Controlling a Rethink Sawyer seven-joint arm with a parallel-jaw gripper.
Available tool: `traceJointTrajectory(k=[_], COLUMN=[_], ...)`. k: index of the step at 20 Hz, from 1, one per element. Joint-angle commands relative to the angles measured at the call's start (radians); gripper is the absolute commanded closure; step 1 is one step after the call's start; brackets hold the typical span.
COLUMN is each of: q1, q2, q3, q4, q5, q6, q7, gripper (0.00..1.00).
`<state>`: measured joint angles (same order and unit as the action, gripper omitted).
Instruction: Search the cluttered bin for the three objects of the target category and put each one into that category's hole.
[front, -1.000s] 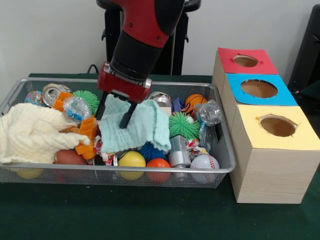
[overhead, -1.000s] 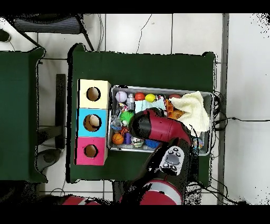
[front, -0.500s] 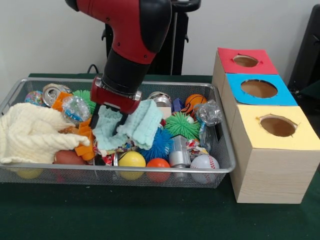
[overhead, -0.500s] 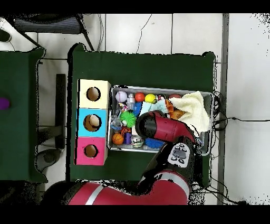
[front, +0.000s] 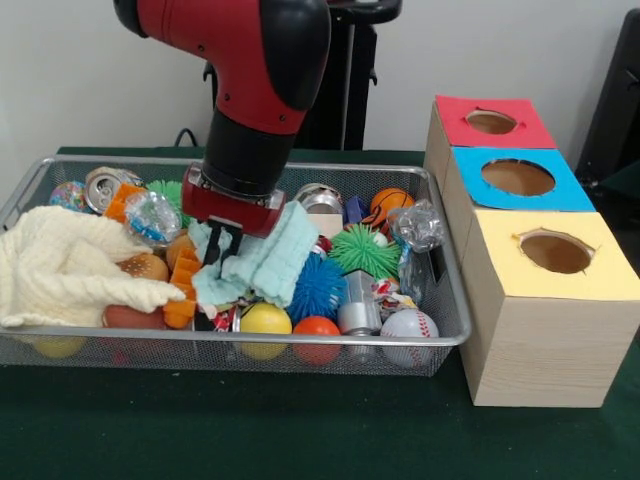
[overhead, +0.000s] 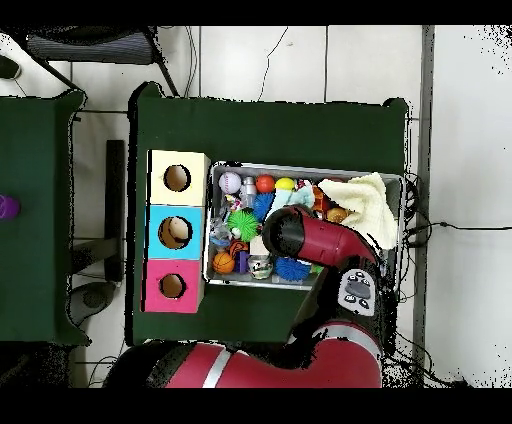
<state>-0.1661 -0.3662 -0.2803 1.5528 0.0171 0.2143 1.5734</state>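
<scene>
The robot's end effector (front: 218, 262), gripping a mint green cloth (front: 262, 262), has dragged it leftward across the bin (front: 440, 335), baring a blue spiky ball (front: 318, 288) while the soft toys stay hidden and the red-topped hole (front: 491, 121) waits empty

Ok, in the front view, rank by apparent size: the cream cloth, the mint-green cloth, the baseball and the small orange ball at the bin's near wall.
Largest to smallest as they look:
1. cream cloth
2. mint-green cloth, partly hidden by the gripper
3. baseball
4. small orange ball

The two balls look close in size; the baseball seems slightly bigger.
</scene>
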Motion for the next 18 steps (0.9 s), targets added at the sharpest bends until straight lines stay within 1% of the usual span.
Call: traceJointTrajectory(k=[1,4,7,10,14,17,18], q1=[-0.025,-0.028,-0.039,-0.014,0.018,0.05,0.062], q2=[-0.052,-0.13,-0.215,-0.296,-0.329,-0.336,-0.346], q3=[0.164,0.169,0.189,0.169,0.135,0.102,0.091], q4=[0.092,0.139,0.183,0.21,0.234,0.228,0.237], q5=[-0.047,-0.045,-0.03,-0.022,-0.027,-0.027,-0.026], q6=[0.075,0.099,0.174,0.261,0.328,0.409,0.437], q7=[0.06,0.057,0.04,0.034,0.05,0.075,0.086], gripper=[1.0,1.0,1.0,1.0,1.0,1.0,1.0])
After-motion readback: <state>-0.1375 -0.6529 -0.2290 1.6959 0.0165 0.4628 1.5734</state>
